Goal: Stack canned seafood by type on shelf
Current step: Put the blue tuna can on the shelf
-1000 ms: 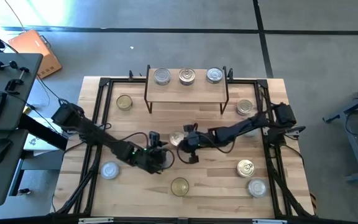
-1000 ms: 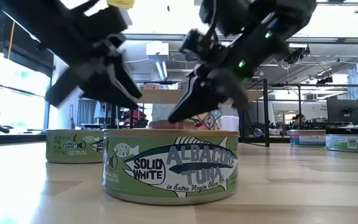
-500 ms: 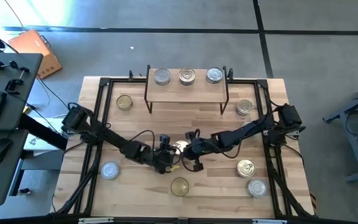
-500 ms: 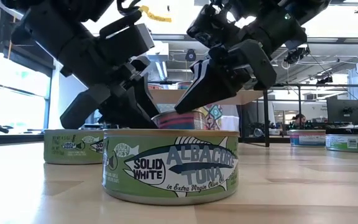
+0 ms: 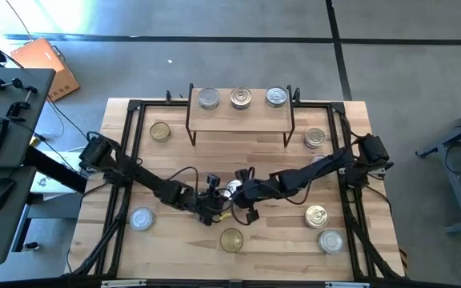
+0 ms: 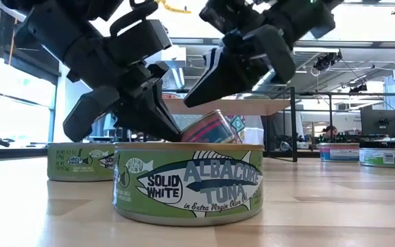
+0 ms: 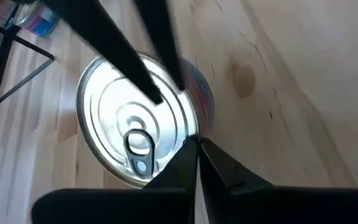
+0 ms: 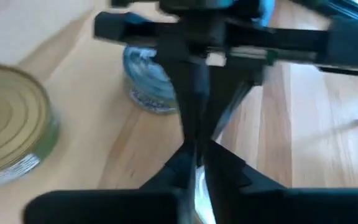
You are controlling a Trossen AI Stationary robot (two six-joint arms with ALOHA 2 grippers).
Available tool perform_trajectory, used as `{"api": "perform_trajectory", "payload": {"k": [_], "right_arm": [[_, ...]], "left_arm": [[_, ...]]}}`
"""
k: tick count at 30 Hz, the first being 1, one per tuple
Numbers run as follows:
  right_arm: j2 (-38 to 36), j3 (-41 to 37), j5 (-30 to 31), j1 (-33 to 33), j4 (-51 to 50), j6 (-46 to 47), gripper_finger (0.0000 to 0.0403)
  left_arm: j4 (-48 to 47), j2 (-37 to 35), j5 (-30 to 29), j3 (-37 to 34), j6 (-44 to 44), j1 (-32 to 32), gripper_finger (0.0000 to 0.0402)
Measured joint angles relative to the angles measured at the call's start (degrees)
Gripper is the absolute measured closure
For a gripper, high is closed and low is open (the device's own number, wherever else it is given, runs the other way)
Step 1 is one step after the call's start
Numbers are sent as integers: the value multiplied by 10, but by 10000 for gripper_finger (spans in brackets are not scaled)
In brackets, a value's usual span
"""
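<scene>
two arms meet over the middle of your worktop (image 5: 294,232), and nearest the low camera sits a green albacore tuna tin (image 6: 188,181), gold-topped, at the front edge. just behind it, the pull-ring tin (image 6: 210,127) with a pink and blue label is tilted, its rim lifted on one side. your left gripper (image 6: 158,122) has its jaws closed tight, the tips pinched on the rim of that tin; the left wrist view shows the two tips meeting at the edge of the silver pull-ring top (image 7: 135,146). your right gripper (image 6: 199,90) hangs just above and beside the same tin; its jaws look nearly together, but you cannot tell whether they pinch the tin.

to either side on the worktop: a silver-topped tin (image 5: 141,218) at the front left, and two more tins at the front right, one with a pull ring (image 5: 317,214) and one silver and blue (image 5: 330,239). another green tin (image 6: 79,161) stands behind to the left in the low view.

farther back, a gold-topped tin (image 5: 160,131) sits at the left of the shelf (image 5: 240,118) and a silver tin (image 5: 314,138) at its right. on the shelf board stand three silver-topped tins in a row, single height: left (image 5: 208,98), middle (image 5: 241,98), right (image 5: 275,97).
</scene>
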Motion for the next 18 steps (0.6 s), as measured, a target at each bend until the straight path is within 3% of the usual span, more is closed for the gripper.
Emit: {"api": "perform_trajectory", "payload": {"k": [6,11,18], "right_arm": [[0,44,3,7,-124,-30,287],[0,60,6,22,-199,-128,214],[5,48,103,35,-194,-170,175]], "left_arm": [[-9,-28,4,-1,-7,0,401],[-14,-48,12,0,-7,3,401],[-17,-50,16,0,-18,14,401]]}}
